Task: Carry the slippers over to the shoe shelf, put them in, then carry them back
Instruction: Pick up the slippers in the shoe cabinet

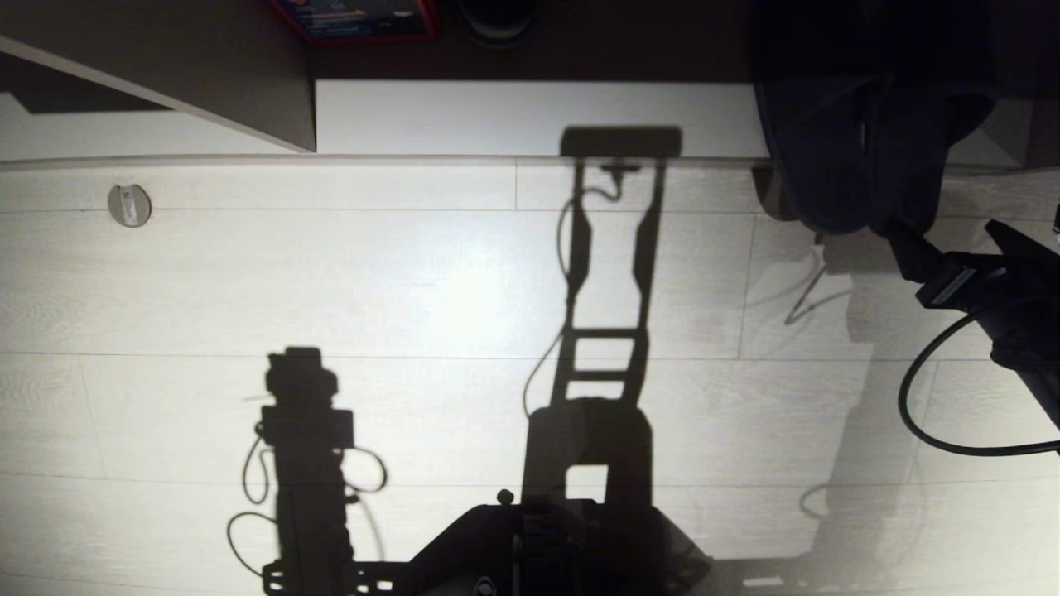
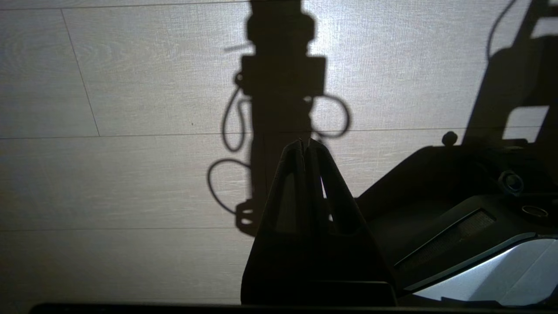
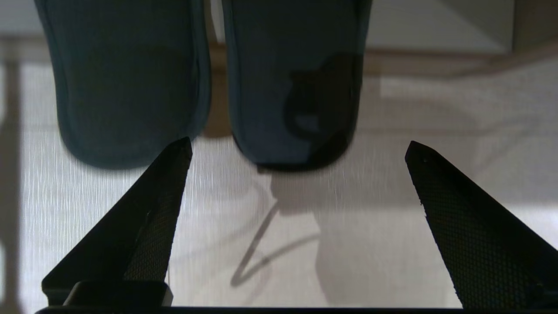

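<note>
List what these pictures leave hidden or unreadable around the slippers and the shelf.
- Slippers: right wrist view's edge cuts off their far ends; in the head view they merge into shadow.
- Shoe shelf: its depth is cut off by the head view's edge.
- Red box: label cropped and too small to read.
- Right gripper: open short of the slippers; contact with them is not visible.
- Left gripper: shut, silhouetted.
</note>
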